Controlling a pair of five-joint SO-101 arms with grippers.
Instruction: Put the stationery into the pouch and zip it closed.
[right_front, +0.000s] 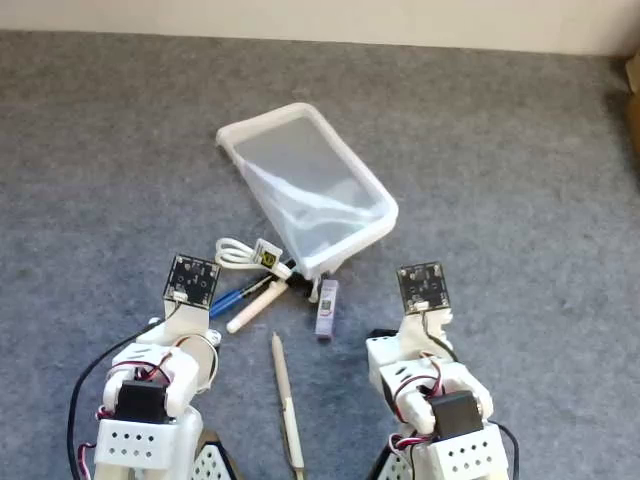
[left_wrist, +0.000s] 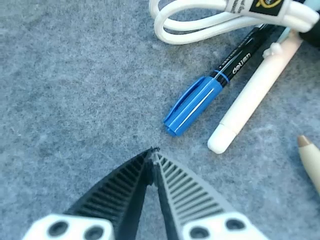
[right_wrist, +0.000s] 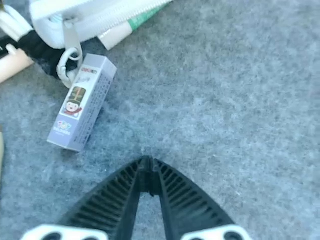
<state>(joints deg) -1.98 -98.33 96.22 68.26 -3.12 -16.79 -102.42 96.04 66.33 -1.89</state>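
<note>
A clear pouch (right_front: 310, 185) with a white zip edge lies open on the grey carpet, its mouth facing the arms. Just in front of it lie a coiled white cable (right_front: 238, 254), a blue-capped marker (right_front: 236, 297), a cream pen (right_front: 257, 305), a small lilac box (right_front: 326, 308) and a long beige pencil (right_front: 286, 402). My left gripper (left_wrist: 152, 151) is shut and empty, a short way from the marker's blue cap (left_wrist: 192, 105). My right gripper (right_wrist: 146, 161) is shut and empty, beside the lilac box (right_wrist: 82, 102) and near the pouch's zip pull (right_wrist: 67, 60).
Grey carpet covers the whole floor. A pale wall strip runs along the far edge, and something brown (right_front: 632, 95) sits at the right edge. Both arm bases (right_front: 150, 415) stand at the near edge.
</note>
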